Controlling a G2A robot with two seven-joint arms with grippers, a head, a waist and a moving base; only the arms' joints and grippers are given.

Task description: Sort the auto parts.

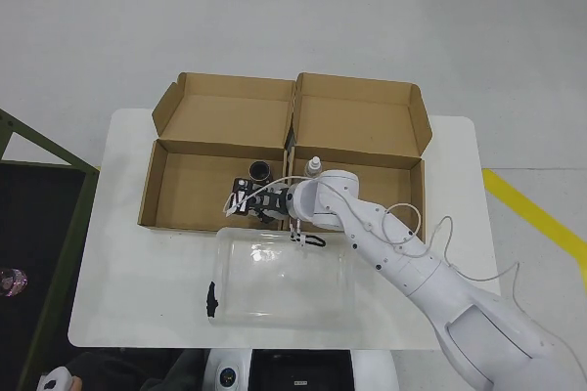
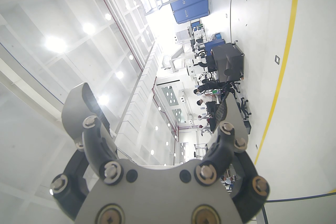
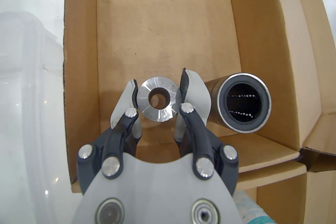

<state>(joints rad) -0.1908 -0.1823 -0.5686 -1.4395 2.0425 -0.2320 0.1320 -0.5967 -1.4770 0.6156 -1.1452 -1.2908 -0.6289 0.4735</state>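
The right pincer (image 3: 159, 83) is clamped on a flat, shiny steel ring (image 3: 169, 108), and we see one finger pad pressed to each side of its rim. The steel ring is thick-walled, with a round bore through the middle and faint radial marks on its bright face, which is turned toward the wrist camera. It sits over the floor of an open brown cardboard box (image 3: 162, 12), near one end wall; we cannot tell whether it touches the floor. Just beside it, past one finger, a tube-shaped metal sleeve (image 3: 216, 92) stands upright close to the box's long wall. It has a dark end ring and rows of small bright balls inside its black bore.

From above, we see the right arm come in from the robot's right and pass over a corner of a clear plastic tub (image 1: 274, 283). It bends at the wrist so that the pincer points toward the robot's left inside the box. A second open cardboard box (image 1: 372, 191) adjoins the first on the robot's right and holds a small white bottle (image 1: 314, 166). Boxes and tub stand on a white table (image 1: 117, 244), the tub just in front of the boxes. A small black piece (image 1: 211, 298) lies at the tub's left end.

The left pincer (image 2: 155, 93) has its fingers spread wide apart and points out into the hall, toward the ceiling lights.
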